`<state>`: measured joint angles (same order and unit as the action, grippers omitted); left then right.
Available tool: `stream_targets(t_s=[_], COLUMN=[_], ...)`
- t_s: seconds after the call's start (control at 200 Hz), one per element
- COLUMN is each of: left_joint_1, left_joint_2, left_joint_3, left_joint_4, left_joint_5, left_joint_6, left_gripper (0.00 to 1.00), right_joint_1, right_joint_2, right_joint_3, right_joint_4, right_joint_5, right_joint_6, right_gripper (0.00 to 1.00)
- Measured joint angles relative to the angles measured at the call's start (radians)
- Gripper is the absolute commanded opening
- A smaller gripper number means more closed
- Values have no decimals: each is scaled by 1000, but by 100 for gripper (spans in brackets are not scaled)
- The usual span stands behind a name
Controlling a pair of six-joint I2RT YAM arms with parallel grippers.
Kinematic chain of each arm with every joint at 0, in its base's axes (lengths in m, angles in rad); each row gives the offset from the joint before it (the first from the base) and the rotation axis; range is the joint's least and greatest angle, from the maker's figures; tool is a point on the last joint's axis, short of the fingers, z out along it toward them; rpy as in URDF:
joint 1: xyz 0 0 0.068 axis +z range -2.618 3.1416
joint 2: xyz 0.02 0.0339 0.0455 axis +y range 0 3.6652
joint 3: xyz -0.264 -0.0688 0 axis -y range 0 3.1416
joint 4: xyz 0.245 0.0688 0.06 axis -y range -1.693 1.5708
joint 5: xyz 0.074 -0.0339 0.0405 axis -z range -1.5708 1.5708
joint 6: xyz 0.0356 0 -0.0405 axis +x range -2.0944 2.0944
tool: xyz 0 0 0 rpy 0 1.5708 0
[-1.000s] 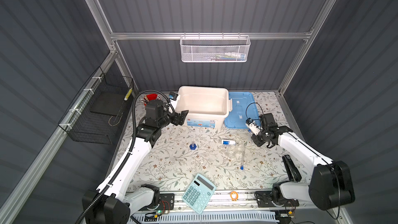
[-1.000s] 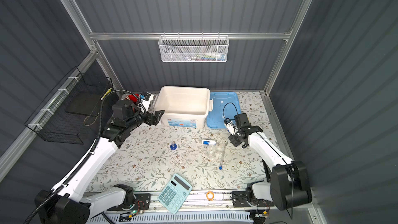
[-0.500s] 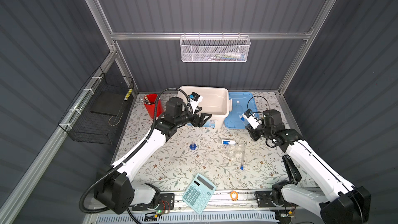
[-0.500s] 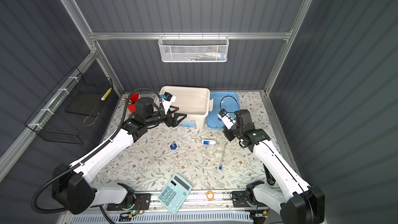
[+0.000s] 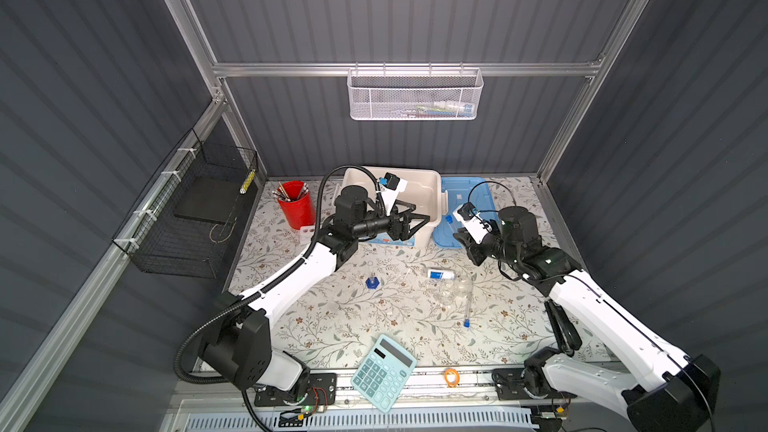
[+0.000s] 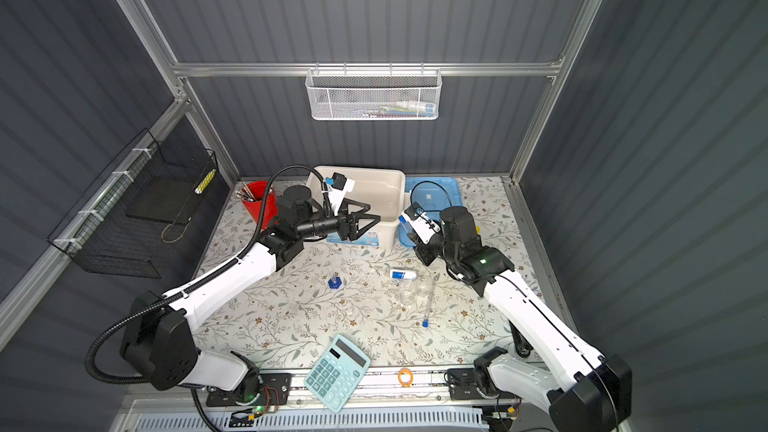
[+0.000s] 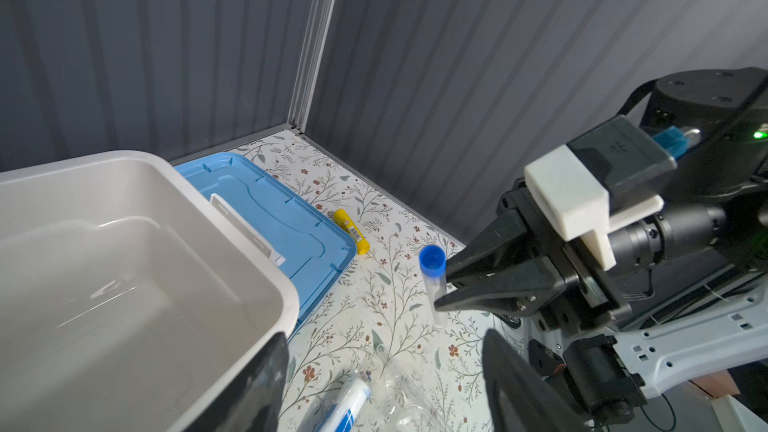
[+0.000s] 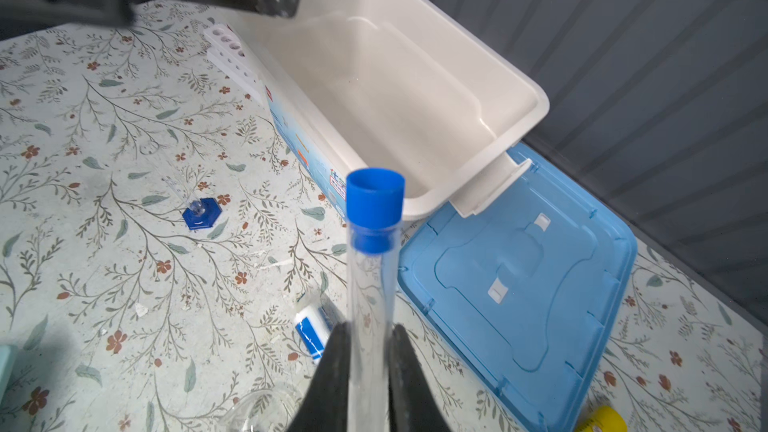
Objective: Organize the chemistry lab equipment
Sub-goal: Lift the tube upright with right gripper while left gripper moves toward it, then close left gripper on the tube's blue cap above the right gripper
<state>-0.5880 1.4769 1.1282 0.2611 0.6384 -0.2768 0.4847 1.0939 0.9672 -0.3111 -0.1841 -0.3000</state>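
While the right tool (image 8: 368, 332) is clamped on the blue-capped tube (image 8: 372, 276) well below its cap, near the back edge of the tabletop (image 5: 332, 326) beside the white tub (image 8: 536, 105), it may slip or tilt; the left tool (image 5: 422, 212), jaws apart and empty, could knock it.

12 o'clock of table: white plastic tub (image 5: 419, 193). Tub's 3 o'clock, just beside: blue plastic lid (image 5: 455, 201). Tub's 9 o'clock: red cup of pens (image 5: 297, 207). Near centre: slim cylinder on blue hexagonal foot (image 5: 372, 282). 6 o'clock edge: teal calculator (image 5: 384, 371).
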Motion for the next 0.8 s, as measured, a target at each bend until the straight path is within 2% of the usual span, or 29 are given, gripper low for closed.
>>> stream_targets(t_s=[0.31,0.8], left_joint_1=[-20,-27], left_joint_2=[39,59], left_joint_3=[4,21], left_joint_4=[59,99], left_joint_5=[29,43], left_joint_6=[-46,-61], left_gripper=[70,52], right_joint_1=[48,87], right_joint_2=[13,79], right_joint_3=[19,50], right_joint_4=[56,87], right_joint_5=[-15,-23], right_joint_6=[12,24], right_gripper=[12,12])
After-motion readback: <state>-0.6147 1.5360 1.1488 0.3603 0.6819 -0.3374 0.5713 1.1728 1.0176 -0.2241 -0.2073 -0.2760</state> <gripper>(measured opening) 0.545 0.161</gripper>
